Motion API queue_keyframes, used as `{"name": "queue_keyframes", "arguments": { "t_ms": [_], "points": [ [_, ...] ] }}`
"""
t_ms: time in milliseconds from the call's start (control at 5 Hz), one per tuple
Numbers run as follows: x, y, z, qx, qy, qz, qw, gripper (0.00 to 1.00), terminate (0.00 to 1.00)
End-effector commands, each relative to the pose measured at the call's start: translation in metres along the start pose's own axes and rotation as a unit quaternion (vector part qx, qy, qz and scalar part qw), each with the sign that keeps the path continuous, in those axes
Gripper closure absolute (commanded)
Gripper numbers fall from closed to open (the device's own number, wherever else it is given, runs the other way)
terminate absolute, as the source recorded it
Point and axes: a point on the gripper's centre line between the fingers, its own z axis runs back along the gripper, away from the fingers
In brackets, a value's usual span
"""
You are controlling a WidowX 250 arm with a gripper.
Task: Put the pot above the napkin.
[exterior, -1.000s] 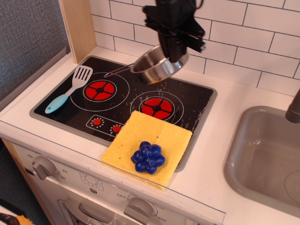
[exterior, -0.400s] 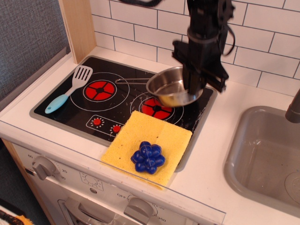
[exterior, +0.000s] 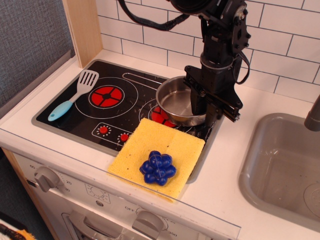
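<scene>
The shiny silver pot is upright and low over the right red burner, just behind the far edge of the yellow napkin. Its thin handle points left. I cannot tell whether its base touches the stove. My gripper comes down from above and is shut on the pot's right rim, one finger inside and one outside. The napkin lies flat over the stove's front right corner and the counter edge.
A blue cluster of toy grapes sits on the napkin's near half. A blue-handled spatula lies on the black stove at the left. A grey sink is at the right. A tiled wall stands behind.
The gripper has carried the pot from high at the back of the stove, right and forward, then down onto the right burner area behind the napkin.
</scene>
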Motion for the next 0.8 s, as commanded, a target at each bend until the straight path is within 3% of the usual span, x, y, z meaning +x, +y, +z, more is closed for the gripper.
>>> {"name": "queue_keyframes", "arguments": {
  "t_ms": [0, 200, 400, 600],
  "points": [
    [-0.034, 0.008, 0.067, 0.022, -0.040, 0.106, 0.9933, 0.00, 0.00],
    [-0.063, 0.016, 0.072, 0.002, -0.039, 0.169, 0.9848, 0.00, 0.00],
    [-0.075, 0.020, 0.064, -0.020, -0.017, 0.188, 0.9818, 0.00, 0.00],
    [-0.075, 0.020, 0.064, -0.020, -0.017, 0.188, 0.9818, 0.00, 0.00]
  ]
}}
